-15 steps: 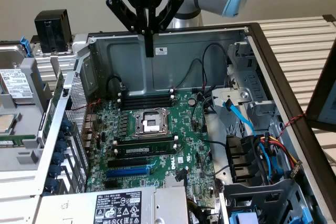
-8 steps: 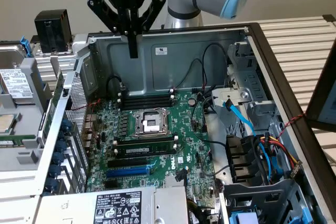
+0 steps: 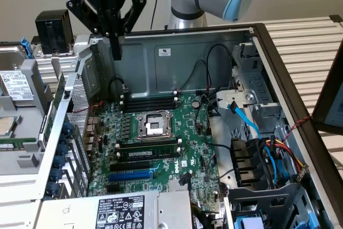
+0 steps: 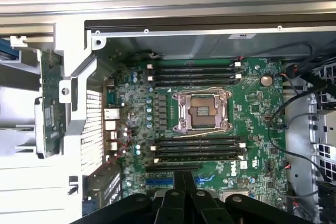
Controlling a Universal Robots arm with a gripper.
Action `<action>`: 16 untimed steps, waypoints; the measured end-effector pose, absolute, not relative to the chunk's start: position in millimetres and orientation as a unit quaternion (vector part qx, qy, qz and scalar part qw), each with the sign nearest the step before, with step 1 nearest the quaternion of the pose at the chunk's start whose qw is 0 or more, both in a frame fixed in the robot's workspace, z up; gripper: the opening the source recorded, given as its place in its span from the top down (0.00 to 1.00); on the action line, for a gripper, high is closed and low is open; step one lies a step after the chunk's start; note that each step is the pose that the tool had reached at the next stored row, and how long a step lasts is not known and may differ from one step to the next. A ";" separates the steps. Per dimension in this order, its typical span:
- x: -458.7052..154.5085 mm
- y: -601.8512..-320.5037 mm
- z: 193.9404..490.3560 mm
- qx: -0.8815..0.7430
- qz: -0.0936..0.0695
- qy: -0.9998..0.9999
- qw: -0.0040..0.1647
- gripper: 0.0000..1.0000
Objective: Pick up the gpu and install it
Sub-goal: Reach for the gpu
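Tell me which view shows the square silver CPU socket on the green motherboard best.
The wrist view: it looks straight down on the square silver CPU socket. The exterior view shows the socket at a slant, yet whole.

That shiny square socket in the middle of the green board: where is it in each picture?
Exterior view: the square socket sits mid-board, between two banks of black memory slots.
Wrist view: the square socket lies between the same two banks.
Shared landmark: the round coin battery, off one end of the bank by the case wall.
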State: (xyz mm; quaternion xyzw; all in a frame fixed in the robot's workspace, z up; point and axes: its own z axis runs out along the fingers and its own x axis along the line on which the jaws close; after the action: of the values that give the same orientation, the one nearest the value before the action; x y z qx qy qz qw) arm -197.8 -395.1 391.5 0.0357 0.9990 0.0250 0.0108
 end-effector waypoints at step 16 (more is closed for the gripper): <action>-269.3 -389.2 388.1 0.036 0.038 0.999 0.010 0.89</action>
State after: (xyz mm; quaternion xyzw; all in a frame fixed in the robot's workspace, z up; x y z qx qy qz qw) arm -269.3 -389.2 388.1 0.0363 0.9985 0.0385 0.0104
